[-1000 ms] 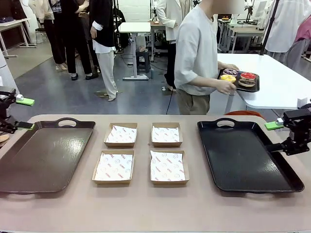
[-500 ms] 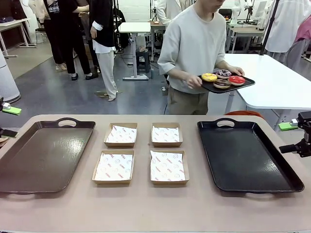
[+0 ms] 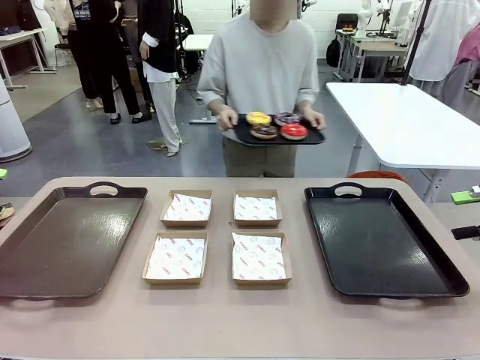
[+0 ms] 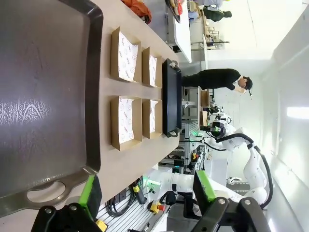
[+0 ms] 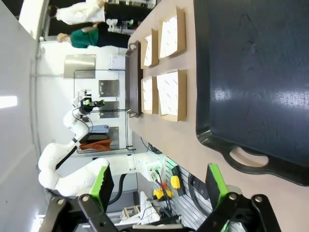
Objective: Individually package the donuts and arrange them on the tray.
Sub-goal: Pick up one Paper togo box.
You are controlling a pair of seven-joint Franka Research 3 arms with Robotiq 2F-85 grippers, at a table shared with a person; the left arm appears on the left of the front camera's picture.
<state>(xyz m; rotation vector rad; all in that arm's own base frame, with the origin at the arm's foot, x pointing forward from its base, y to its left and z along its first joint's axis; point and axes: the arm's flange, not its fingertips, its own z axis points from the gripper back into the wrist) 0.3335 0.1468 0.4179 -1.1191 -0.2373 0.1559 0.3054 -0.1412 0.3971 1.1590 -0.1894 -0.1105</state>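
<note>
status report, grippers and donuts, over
Left gripper open, right gripper open, both empty. Four iced ring donuts on small black tray in person's hands, beyond table. Paper-lined brown cardboard boxes empty. Nothing blocking.

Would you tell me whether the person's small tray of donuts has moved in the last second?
Yes. The small tray with the donuts has moved leftward in the front view, away from the white table.

Person (image 3: 259,67) beyond tabletop's far edge, holding small tray (image 3: 244,137) with four donuts (image 3: 293,131). Brown tray (image 3: 67,240) at left edge, black tray (image 3: 382,240) at right edge, four boxes (image 3: 176,259) mid-tabletop.
</note>
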